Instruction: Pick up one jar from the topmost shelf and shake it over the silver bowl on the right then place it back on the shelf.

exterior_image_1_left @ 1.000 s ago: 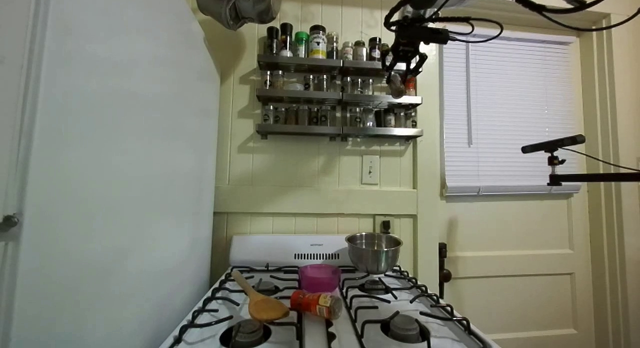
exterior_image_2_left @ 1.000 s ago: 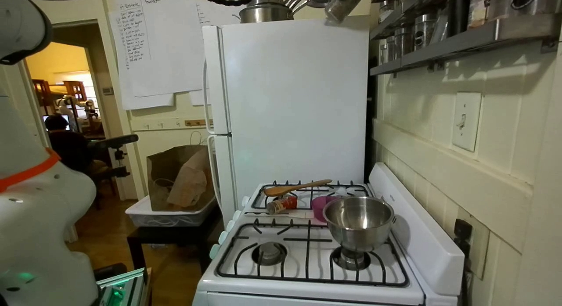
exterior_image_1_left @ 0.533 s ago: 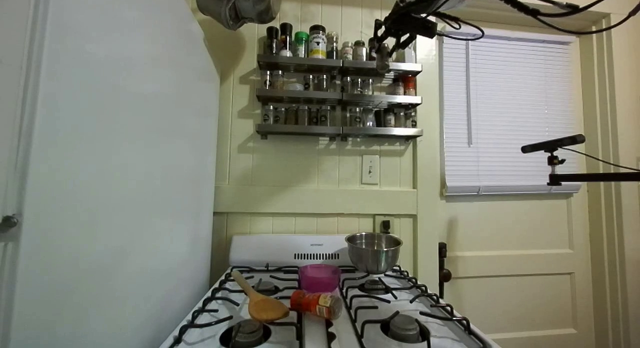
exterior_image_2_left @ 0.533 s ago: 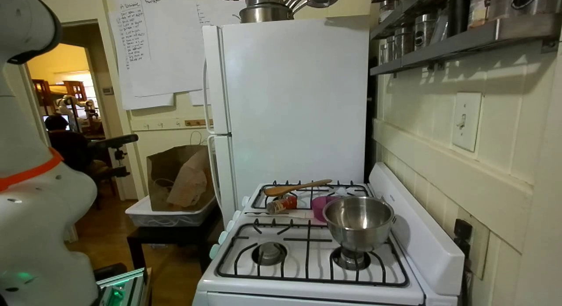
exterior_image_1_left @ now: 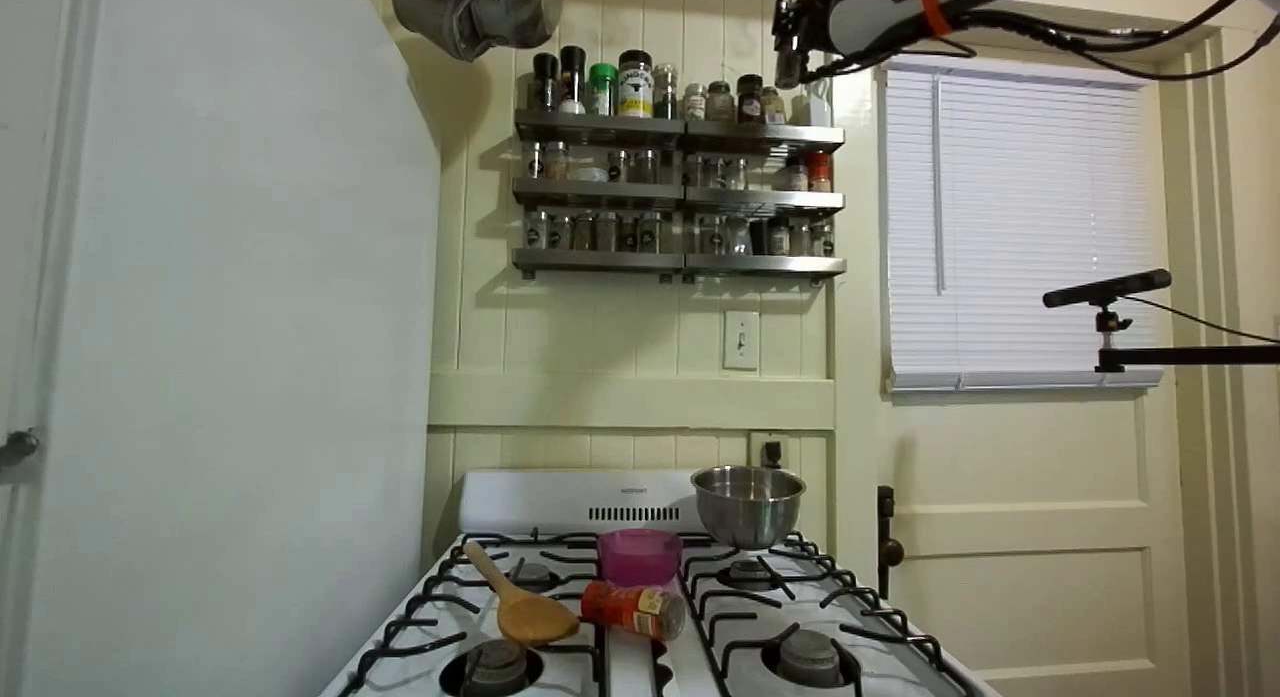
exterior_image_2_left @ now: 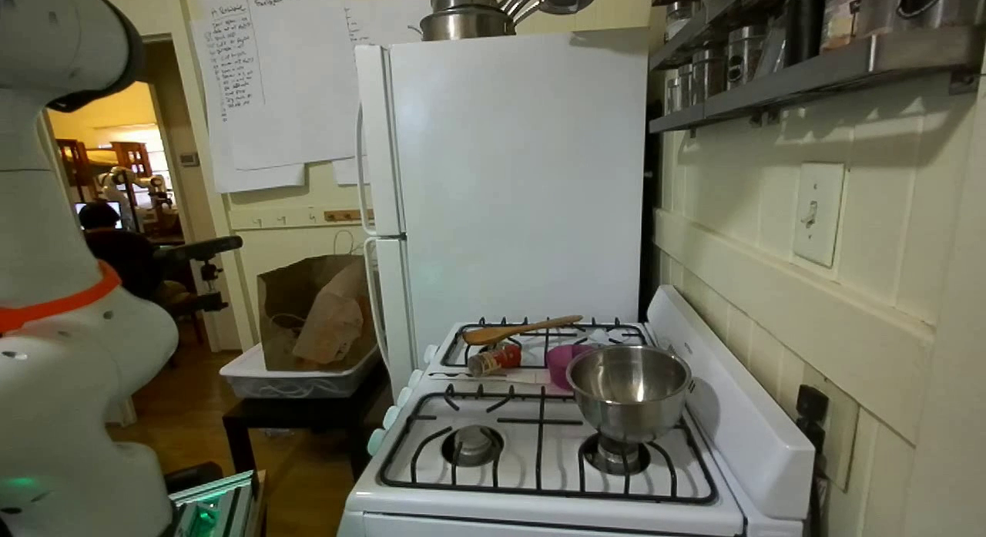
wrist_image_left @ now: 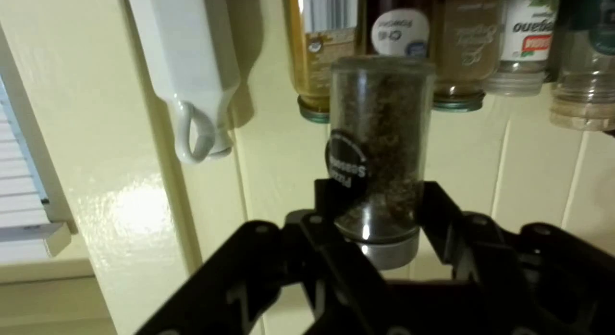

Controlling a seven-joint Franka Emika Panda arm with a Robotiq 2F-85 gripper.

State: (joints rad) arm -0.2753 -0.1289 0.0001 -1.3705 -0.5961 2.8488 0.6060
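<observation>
Wrist view: black jointed hand grasps clear cylindrical glass jar at twelve o'clock; lifted, shaking unconfirmed, reshelving pending.

The white arm has orange bands, black cables, a black hand.

You hold the jar, clear glass with a round black label, dark flecked contents and a silver lid on top; it is close to upright, apart from the shelf, and in an exterior view shows above the shelf's right section. That topmost tier is grey metal, level, with a front rail. The shiny silver bowl sits upright, mouth up, at the back of the stove.
</observation>
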